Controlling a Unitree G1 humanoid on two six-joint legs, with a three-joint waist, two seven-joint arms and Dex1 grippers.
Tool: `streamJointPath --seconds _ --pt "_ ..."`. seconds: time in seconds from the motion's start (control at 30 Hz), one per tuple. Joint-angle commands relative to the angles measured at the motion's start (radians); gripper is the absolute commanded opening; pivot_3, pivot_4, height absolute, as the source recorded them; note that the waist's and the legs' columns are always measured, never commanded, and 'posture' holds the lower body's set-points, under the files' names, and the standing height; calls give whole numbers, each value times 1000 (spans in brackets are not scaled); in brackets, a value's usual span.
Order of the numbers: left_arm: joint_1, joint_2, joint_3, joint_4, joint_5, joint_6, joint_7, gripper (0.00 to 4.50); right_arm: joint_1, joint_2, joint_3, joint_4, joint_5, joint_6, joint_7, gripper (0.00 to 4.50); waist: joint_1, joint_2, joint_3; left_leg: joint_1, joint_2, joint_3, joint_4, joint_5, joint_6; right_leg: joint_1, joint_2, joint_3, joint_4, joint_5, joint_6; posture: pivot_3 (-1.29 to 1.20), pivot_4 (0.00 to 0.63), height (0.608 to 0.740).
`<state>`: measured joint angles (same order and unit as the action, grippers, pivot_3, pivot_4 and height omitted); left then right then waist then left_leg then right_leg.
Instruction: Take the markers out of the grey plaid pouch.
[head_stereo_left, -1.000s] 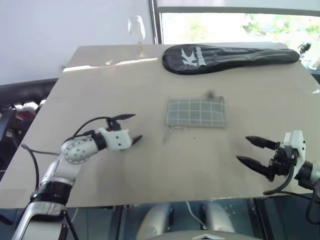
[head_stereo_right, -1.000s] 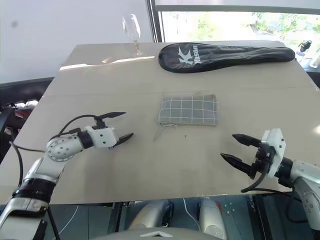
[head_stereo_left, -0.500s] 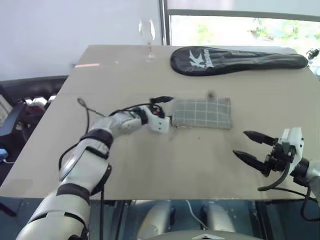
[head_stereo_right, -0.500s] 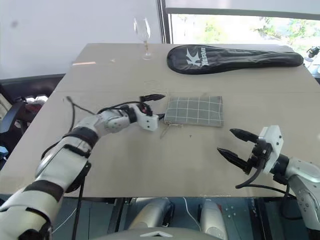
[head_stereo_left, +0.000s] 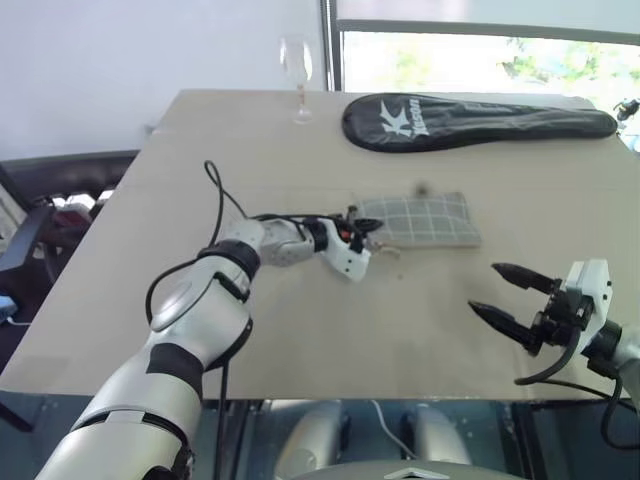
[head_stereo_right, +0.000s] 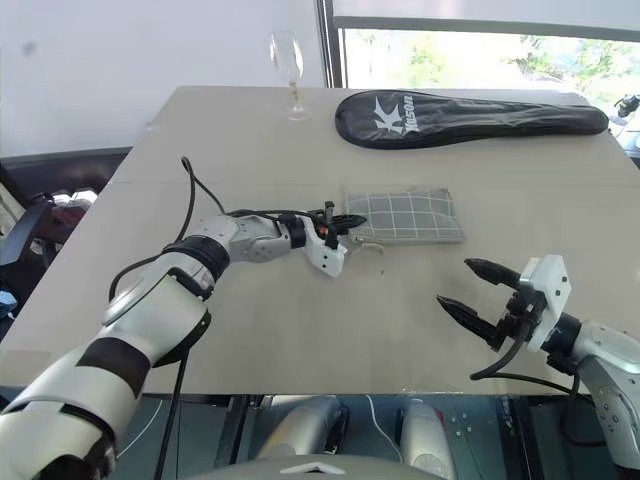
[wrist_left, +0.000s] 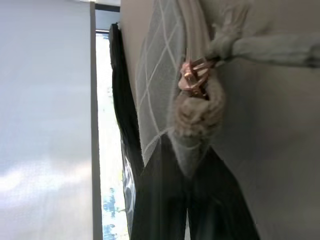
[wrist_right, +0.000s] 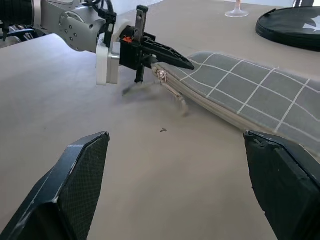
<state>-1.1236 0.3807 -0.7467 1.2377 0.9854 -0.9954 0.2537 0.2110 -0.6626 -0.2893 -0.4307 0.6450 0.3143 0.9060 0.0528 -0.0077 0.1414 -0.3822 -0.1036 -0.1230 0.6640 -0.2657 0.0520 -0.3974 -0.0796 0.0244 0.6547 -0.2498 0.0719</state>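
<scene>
While its fingers are pressed together at the pouch's near left corner, the left gripper (head_stereo_left: 368, 232) appears to pinch the fabric beside the copper zipper pull (wrist_left: 192, 79); the left wrist view shows the knot free just beyond the fingertips. That hold makes sense as a way to steady the pouch for unzipping: the zipper looks fully closed along the near edge, so the pull must travel the length of the pouch (head_stereo_left: 420, 218) before anything comes out. The arm reaches in low from the left, nearly level with the table (head_stereo_left: 300, 330), which lines the fingers up with the zipper track. A loose tail of cord trails onto the tabletop just beside the corner.

The pouch lies flat near the middle of the table, its long side running left to right, its left end slightly lifted or bunched where the gripper has it. No markers are visible; I judge they sit inside the closed pouch.

The right gripper (head_stereo_left: 510, 295) hovers well apart at the near right, jaws spread wide and holding nothing, aimed toward the pouch, probably waiting to draw the zipper while the left gripper holds the pouch.

Farther back lie a black racket cover (head_stereo_left: 470, 118) and a wine glass (head_stereo_left: 297, 70), both well clear of the work.
</scene>
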Motion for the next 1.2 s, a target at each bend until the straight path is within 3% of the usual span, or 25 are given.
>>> streamJointPath --seconds 0.03,0.23,0.4,0.7,0.87,1.2 --pt "22 -37 14 -9 -58 -53 -62 41 -51 7 50 -45 -35 -3 -34 4338 -1 0 0 0 0 0 0 0 0 0 0 0 0 0 0 0 150 740" --pt "52 -63 110 -98 -230 -74 -233 41 -168 59 254 -23 -184 72 -163 4338 -9 -1 1 -3 0 -1 2 0 -1 -3 0 -1 1 0 0 0 150 740" --pt "136 -70 151 -246 -324 -38 -356 41 -241 103 355 13 -277 123 -242 4338 -25 -1 1 -17 0 1 6 1 -1 -17 0 2 6 0 0 0 150 740" --pt "251 -62 191 -433 -392 65 -475 41 -300 110 366 33 -309 238 -285 4338 -41 -1 1 -16 0 1 5 1 -2 -18 1 3 6 0 0 0 150 740" --pt "257 -60 191 -449 -387 82 -493 41 -314 104 366 15 -302 226 -259 4338 -41 -1 1 -16 0 1 5 1 -2 -18 1 3 6 0 0 0 150 740" --pt "262 -59 175 -420 -350 77 -481 41 -323 -9 373 -122 -297 320 -223 4338 -40 -1 1 -16 0 1 5 1 -2 -17 1 3 7 0 0 0 150 740"
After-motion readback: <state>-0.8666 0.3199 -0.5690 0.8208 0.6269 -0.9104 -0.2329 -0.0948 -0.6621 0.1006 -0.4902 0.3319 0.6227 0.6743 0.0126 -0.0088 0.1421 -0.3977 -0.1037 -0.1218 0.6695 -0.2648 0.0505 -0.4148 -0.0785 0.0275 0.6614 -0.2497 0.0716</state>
